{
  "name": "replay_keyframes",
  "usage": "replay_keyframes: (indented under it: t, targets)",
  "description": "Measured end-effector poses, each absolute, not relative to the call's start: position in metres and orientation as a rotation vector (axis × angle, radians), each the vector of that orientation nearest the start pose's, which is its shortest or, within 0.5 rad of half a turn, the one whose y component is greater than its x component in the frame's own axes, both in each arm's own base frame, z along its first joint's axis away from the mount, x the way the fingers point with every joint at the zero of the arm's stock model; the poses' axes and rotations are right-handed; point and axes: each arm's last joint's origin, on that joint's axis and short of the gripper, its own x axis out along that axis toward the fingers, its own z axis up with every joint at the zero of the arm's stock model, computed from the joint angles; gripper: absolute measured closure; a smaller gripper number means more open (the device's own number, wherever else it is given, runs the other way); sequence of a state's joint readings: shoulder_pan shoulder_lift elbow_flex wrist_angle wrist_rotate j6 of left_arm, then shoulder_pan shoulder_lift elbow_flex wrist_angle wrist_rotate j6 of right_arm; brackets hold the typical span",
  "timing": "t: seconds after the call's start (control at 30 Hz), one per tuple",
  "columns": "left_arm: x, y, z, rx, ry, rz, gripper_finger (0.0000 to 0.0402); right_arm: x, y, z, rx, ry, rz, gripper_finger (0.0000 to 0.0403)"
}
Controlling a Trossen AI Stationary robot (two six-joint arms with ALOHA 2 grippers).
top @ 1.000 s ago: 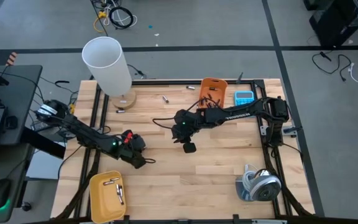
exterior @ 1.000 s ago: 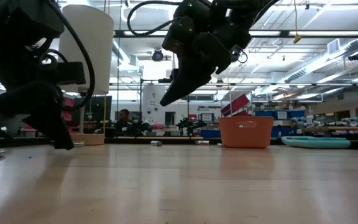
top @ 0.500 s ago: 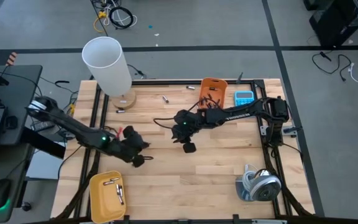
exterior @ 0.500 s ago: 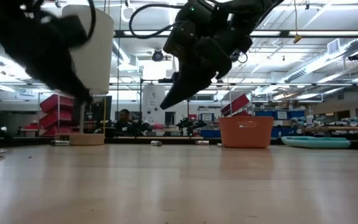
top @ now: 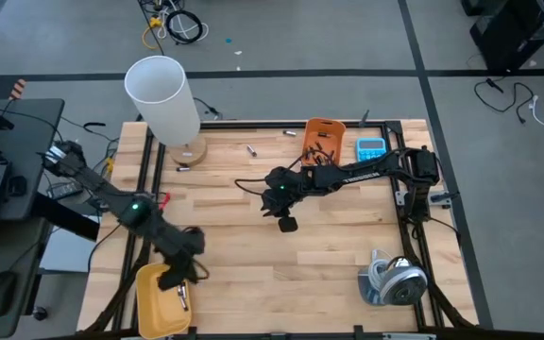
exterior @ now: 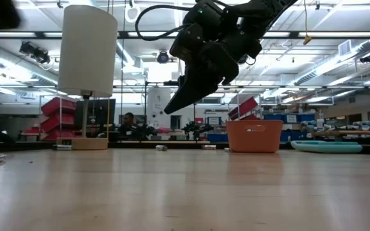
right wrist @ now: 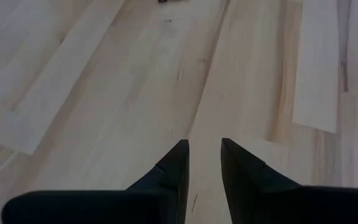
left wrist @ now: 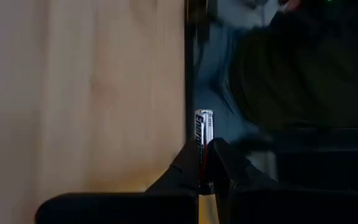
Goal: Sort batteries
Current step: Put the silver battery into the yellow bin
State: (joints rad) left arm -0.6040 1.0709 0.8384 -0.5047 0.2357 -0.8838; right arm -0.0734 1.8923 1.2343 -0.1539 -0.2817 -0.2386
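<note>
Gripping battery (left wrist: 203, 127), left pincer (left wrist: 204, 163)

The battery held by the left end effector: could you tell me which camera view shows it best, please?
The left wrist view: the battery stands clamped between the left end effector fingers, label readable. The high view shows only that end effector over the yellow tray, the battery hidden. The low and right wrist views miss it.

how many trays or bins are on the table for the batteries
2: a yellow tray at the near left corner, with the left gripper over it, and an orange bin at the far edge, beside the calculator.
</note>
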Motion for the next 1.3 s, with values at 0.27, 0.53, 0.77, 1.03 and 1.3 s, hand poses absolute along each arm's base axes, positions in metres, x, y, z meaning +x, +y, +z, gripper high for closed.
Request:
replay_keyframes:
  t: [0.27,0.53,0.77,1.03,1.3]
  targets:
    - [0.139,-0.169,0.267,-0.833,1.296,-0.203,0.0391,0.400,-0.020,0.183,-0.083,0.759,0.300,0.0324]
    - [0.128,-0.202,0.237,-0.826,1.392,-0.009,0.0367,0.401,-0.020,0.184,-0.091,0.745,0.302,0.0324]
    - [0.121,-0.214,0.222,-0.897,1.505,0.131,0.0305,0.401,-0.019,0.184,-0.086,0.743,0.302,0.0324]
    - [0.117,-0.213,0.221,-0.944,1.568,0.221,0.0269,0.405,-0.019,0.188,-0.097,0.691,0.298,0.0324]
    - [0.112,-0.204,0.218,-0.872,1.587,0.320,0.0267,0.416,-0.012,0.201,-0.215,0.554,0.076,0.0324]
